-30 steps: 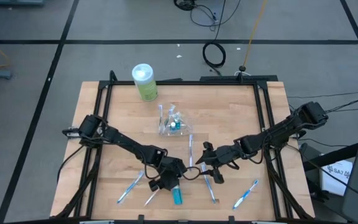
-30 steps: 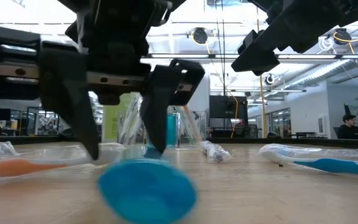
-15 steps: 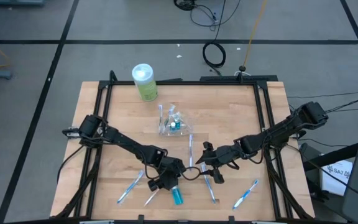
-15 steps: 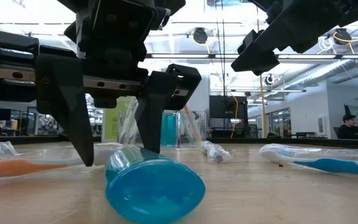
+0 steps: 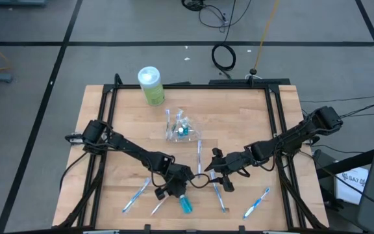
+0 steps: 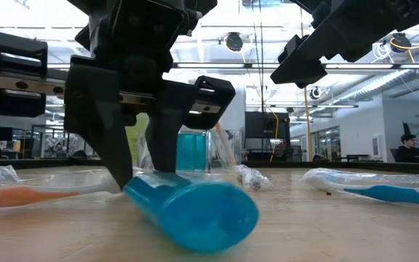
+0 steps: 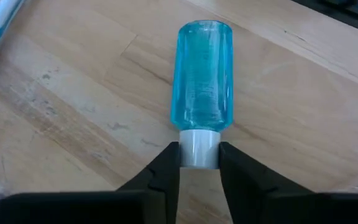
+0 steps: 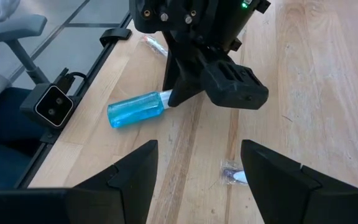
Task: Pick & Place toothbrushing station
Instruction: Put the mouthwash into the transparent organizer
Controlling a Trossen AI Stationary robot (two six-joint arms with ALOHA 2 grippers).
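Observation:
A small blue bottle [image 5: 186, 205] with a white cap lies on its side on the wooden table near the front edge. It also shows in the low view [image 6: 195, 207] and the right wrist view [image 8: 135, 109]. My left gripper [image 5: 177, 195] stands low over the bottle's far end, shut on the cap. My right gripper [image 5: 218, 174] hangs open above the table just right of it, with nothing between its fingers [image 8: 194, 168]. A clear holder [image 5: 179, 127] stands at the table's middle. My left gripper pinches the bottle's white cap [image 7: 199, 149] between its two fingers, one on each side. The fingers [image 6: 115, 145] slant down from the far left, in line with the bottle. The bottle lies on its side on the table, its blue body [image 7: 204, 74] pointing away from the gripper.
Wrapped toothbrushes lie around: two at the front left [image 5: 135, 195], one by the right gripper [image 5: 221, 195], one at the front right [image 5: 257, 203]. A green canister with a white lid [image 5: 150, 86] stands at the far edge. Black frame rails [image 5: 102, 117] run along the table's sides.
My left gripper has shut its fingers on the bottle's cap. The bottle has turned on the table: its bottom end has swung sideways while the cap end stayed between the fingers.

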